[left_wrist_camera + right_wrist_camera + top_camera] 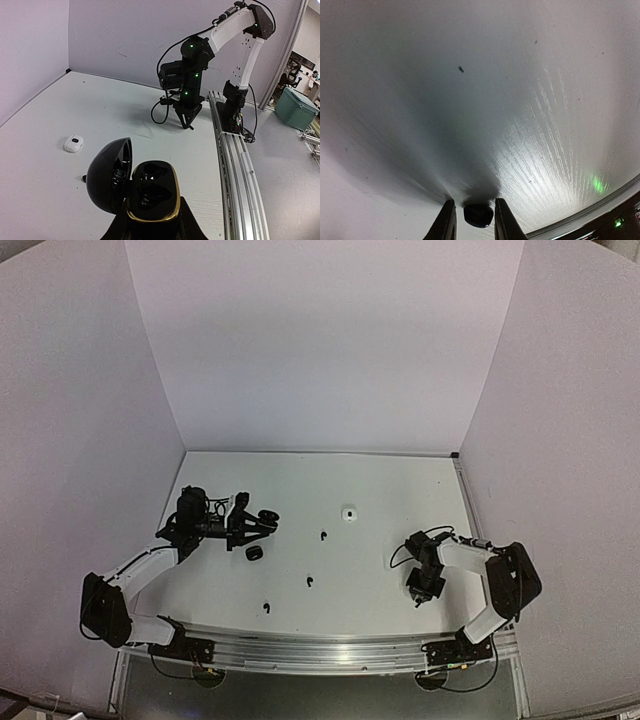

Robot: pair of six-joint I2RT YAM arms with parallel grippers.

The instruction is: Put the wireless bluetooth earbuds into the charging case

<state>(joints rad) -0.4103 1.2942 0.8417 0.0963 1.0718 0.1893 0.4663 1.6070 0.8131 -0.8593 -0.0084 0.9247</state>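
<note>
My left gripper [256,523] is shut on an open black charging case [152,192] with a gold rim. It holds the case above the table with the lid swung out to the left, and the two wells look empty. My right gripper [474,220] points down at the table near the front right, also in the top view [422,596]. Its jaws stand slightly apart on either side of a small black earbud [478,215] lying on the table. Three more black earbuds lie on the table [323,535], [309,581], [266,607]. No white earbuds show.
A closed white case [349,513] lies mid-table, also in the left wrist view [74,143]. Another black case [254,553] lies just below my left gripper. White walls enclose the table on three sides. A metal rail [330,650] runs along the near edge.
</note>
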